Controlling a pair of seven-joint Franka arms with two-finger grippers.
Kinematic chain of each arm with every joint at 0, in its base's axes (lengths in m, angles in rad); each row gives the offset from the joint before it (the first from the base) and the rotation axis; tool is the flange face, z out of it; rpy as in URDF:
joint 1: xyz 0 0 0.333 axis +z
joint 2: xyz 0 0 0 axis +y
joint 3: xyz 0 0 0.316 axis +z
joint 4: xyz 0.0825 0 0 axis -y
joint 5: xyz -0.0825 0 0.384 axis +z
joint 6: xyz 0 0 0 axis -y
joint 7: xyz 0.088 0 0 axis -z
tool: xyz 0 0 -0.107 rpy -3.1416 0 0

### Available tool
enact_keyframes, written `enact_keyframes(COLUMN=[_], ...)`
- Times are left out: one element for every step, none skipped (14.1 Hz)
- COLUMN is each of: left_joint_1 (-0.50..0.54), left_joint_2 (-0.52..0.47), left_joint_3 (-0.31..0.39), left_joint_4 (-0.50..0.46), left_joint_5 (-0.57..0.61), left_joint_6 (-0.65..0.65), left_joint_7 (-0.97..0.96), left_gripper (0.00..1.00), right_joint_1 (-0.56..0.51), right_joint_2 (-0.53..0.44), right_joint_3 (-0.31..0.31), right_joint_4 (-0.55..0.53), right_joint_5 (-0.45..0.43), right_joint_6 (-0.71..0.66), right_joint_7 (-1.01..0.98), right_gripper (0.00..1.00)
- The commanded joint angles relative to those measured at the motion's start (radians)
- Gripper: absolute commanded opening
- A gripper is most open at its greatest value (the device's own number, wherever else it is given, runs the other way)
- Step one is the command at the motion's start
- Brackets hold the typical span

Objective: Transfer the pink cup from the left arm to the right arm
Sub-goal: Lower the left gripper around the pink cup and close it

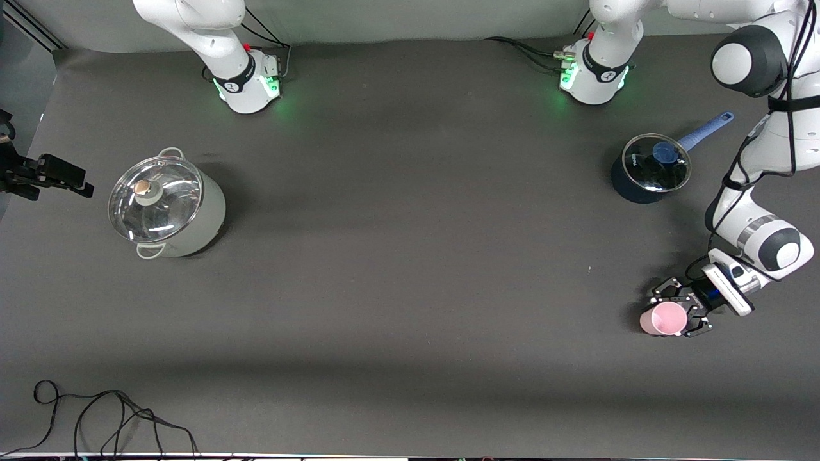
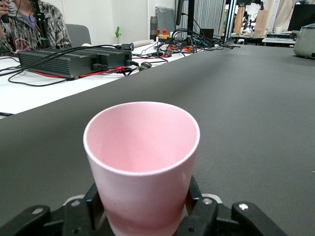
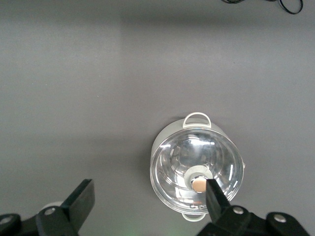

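**Left pincer clamping cup, right pincer well apart**

Front view: left pincer (image 1: 680, 315) is gripping the cup (image 1: 666, 318) low at the table (image 1: 410, 288), toward the left arm's end and nearer the camera than the blue pan (image 1: 650, 168). The cup's mouth is facing the camera. The right arm's hand isn't clear here.

Left wrist: fingers (image 2: 194, 196) are pressing both sides of the cup (image 2: 142, 162), axis upright. Its base is hidden.

Right wrist: right pincer (image 3: 147, 201) is waiting, fingers apart, high over the grey pot (image 3: 197, 167). No cup visible.
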Motion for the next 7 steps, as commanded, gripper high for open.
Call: enact_keyframes(left_joint_1=[-0.017,-0.032,-0.052,-0.070,-0.089,-0.107,-0.122], left_joint_2=[-0.011,-0.017,-0.043,-0.078,-0.130,-0.178,-0.225], left_joint_3=[0.004,0.004,0.004,0.002,-0.004,-0.022,-0.057], left_joint_4=[-0.002,-0.002,-0.012,-0.043,-0.093,-0.144,-0.188], left_joint_5=[-0.018,-0.018,-0.020,-0.030,-0.070,-0.120,-0.171], left_joint_6=[0.016,0.019,0.021,0.035,0.061,0.100,0.163], left_joint_7=[-0.011,-0.041,-0.079,-0.106,-0.110,-0.110,-0.112], left_gripper=[0.44,0.44,0.44,0.44,0.43,0.43,0.42], right_joint_1=[0.006,0.008,0.006,0.009,0.022,0.032,0.032], right_joint_2=[0.020,0.023,0.026,0.011,0.001,0.015,0.035], right_joint_3=[0.005,0.006,0.008,0.008,0.009,0.008,0.008], right_joint_4=[0.035,0.036,0.038,0.024,0.018,0.032,0.059], right_joint_5=[0.007,0.005,0.005,0.002,-0.014,-0.013,-0.010], right_joint_6=[-0.013,-0.006,-0.007,-0.034,-0.079,-0.073,-0.043], right_joint_7=[0.017,0.018,0.009,-0.011,-0.015,-0.008,-0.005], right_gripper=[1.00,1.00,1.00,1.00,1.00,1.00,1.00])
